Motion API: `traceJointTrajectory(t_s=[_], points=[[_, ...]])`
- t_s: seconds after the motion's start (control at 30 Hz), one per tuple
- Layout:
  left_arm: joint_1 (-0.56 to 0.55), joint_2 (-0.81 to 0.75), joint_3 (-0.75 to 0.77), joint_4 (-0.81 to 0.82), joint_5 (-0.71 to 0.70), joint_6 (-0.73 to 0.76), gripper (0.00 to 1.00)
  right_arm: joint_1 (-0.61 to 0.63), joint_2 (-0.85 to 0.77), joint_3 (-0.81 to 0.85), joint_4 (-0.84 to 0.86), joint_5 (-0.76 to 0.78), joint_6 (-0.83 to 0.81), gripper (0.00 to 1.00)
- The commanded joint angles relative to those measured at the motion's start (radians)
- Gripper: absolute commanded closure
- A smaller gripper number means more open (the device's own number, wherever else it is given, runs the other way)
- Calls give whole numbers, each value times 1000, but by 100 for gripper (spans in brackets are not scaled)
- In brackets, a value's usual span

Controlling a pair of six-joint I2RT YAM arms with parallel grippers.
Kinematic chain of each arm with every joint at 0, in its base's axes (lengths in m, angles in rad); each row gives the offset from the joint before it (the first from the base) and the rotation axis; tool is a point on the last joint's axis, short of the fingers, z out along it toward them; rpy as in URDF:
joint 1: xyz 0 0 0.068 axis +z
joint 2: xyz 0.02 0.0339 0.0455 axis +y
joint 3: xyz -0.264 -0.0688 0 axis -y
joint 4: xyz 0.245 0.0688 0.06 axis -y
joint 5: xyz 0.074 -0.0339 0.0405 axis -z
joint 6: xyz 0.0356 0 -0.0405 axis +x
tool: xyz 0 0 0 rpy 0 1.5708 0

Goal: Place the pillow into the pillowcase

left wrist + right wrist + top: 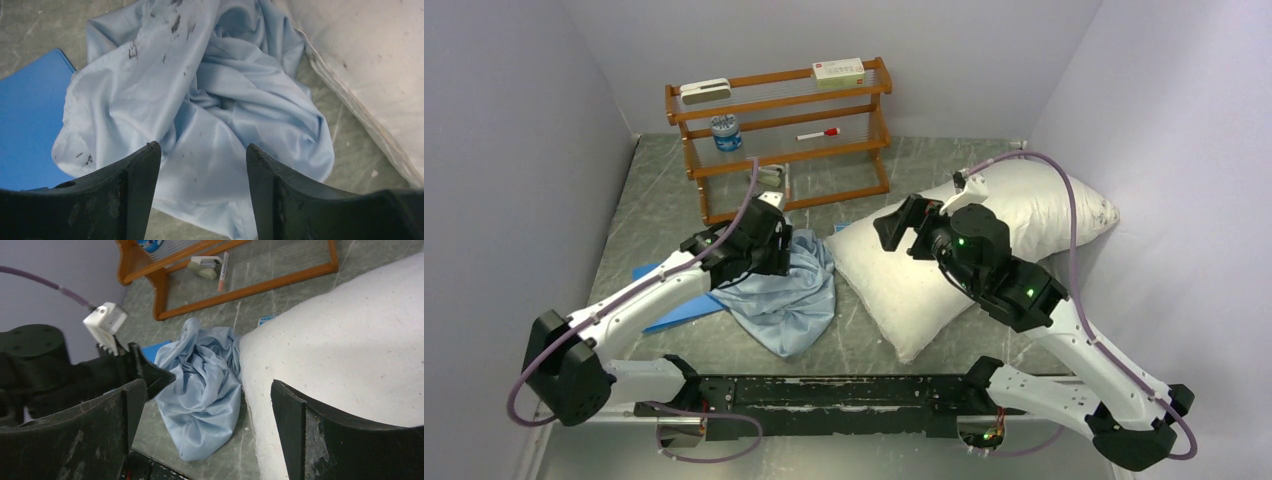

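The plump white pillow [944, 262] lies right of centre on the table; it also shows in the right wrist view [345, 335] and the left wrist view [370, 65]. The crumpled sky-blue pillowcase [789, 295] lies beside its left edge, also seen in the left wrist view [210, 100] and the right wrist view [205, 385]. My left gripper [202, 155] hovers open and empty above the pillowcase, in the top view [776, 240] at its upper left. My right gripper [207, 395] is open and empty over the pillow's left part, in the top view [902, 228].
A flat bright-blue rectangle [669, 295] lies partly under the pillowcase on the left. A wooden shelf rack [779, 135] with a box, jar and marker stands at the back. Walls close in on the left, back and right.
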Motion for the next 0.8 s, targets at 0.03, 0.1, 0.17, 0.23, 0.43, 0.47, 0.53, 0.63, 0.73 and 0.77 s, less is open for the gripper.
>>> traceJointTrajectory(t_s=[0.03, 0.1, 0.17, 0.23, 0.43, 0.47, 0.53, 0.63, 0.73, 0.77], points=[[9, 75, 32, 141, -106, 16, 29, 7, -11, -11, 39, -25, 6, 0], [33, 117, 46, 173, -89, 31, 29, 7, -6, -6, 39, -34, 10, 0], [55, 155, 57, 200, -66, 39, 30, 7, -7, -5, 42, -48, 9, 0], [66, 198, 69, 204, -63, 44, 35, 7, -12, -10, 45, -63, 2, 0], [69, 199, 112, 170, -78, 74, 88, 7, -48, -68, 90, -107, -15, 1], [69, 182, 121, 162, -80, 79, 94, 7, -51, -77, 106, -125, -15, 1], [69, 147, 153, 127, -92, 94, 95, 6, -51, -110, 147, -168, -16, 2], [71, 86, 225, 75, -106, 112, 95, 6, -21, -114, 170, -201, -16, 3], [70, 12, 290, 38, -126, 131, 95, 6, 23, -101, 173, -211, -20, 4], [70, -19, 310, 30, -139, 140, 95, 6, 40, -99, 178, -217, -16, 4]])
